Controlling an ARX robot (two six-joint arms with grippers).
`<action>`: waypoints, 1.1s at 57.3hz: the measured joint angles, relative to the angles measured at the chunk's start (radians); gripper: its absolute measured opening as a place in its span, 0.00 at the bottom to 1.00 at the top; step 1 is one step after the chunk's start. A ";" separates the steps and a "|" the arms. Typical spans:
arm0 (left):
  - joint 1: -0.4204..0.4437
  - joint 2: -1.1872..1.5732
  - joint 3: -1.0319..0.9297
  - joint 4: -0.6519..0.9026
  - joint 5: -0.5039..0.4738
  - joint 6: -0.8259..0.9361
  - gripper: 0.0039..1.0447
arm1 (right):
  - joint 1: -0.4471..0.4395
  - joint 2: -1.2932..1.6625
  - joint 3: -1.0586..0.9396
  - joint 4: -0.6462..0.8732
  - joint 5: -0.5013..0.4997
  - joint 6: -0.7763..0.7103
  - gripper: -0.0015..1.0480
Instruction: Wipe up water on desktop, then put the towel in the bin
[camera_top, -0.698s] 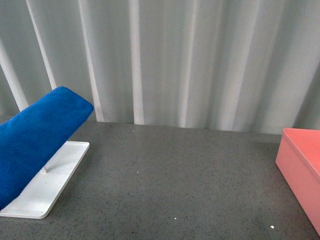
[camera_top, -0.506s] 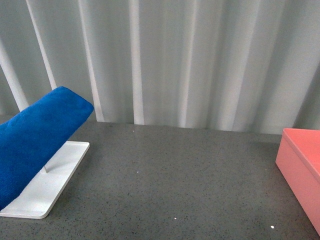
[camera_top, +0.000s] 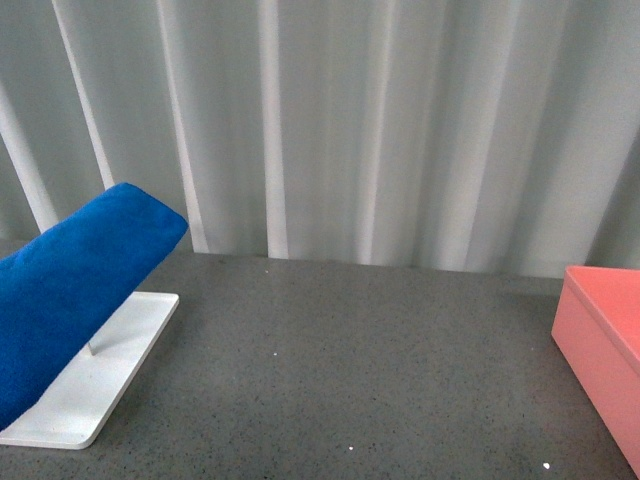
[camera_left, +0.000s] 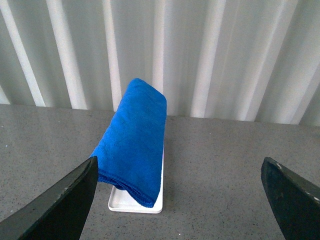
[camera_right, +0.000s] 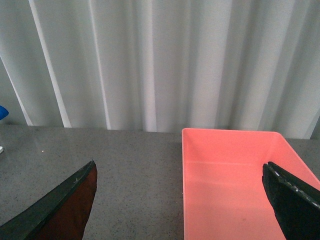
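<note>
- Left gripper (camera_left: 179, 167): dark fingers (camera_left: 60, 200) stand spread wide above the desktop (camera_left: 225, 165).
- Towel (camera_left: 135, 142): bright blue, thick and fluffy, folded into a long drape (layered edges show at its near end). It rests raised over the white tray (camera_left: 120, 204), ahead of the left gripper and apart from it.
- Right gripper (camera_right: 179, 165): fingers (camera_right: 65, 210) likewise wide apart, with the salmon-pink bin (camera_right: 230, 132) ahead of it.
- Front view: the towel (camera_top: 70, 290) is at the left and the bin (camera_top: 600, 340) at the right, well apart, with the pleated curtain (camera_top: 400, 130) behind.
- Against half a second earlier, the whole scene sits slightly lower in the front view; the towel keeps its place over the tray.
</note>
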 joint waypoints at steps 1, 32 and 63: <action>0.000 0.000 0.000 0.000 0.000 0.000 0.94 | 0.000 0.000 0.000 0.000 0.000 0.000 0.93; -0.034 0.301 0.105 -0.101 -0.133 -0.260 0.94 | 0.000 -0.001 0.000 0.000 0.000 0.000 0.93; -0.037 1.701 1.168 -0.024 -0.125 -0.042 0.94 | 0.000 -0.001 0.000 0.000 0.000 0.000 0.93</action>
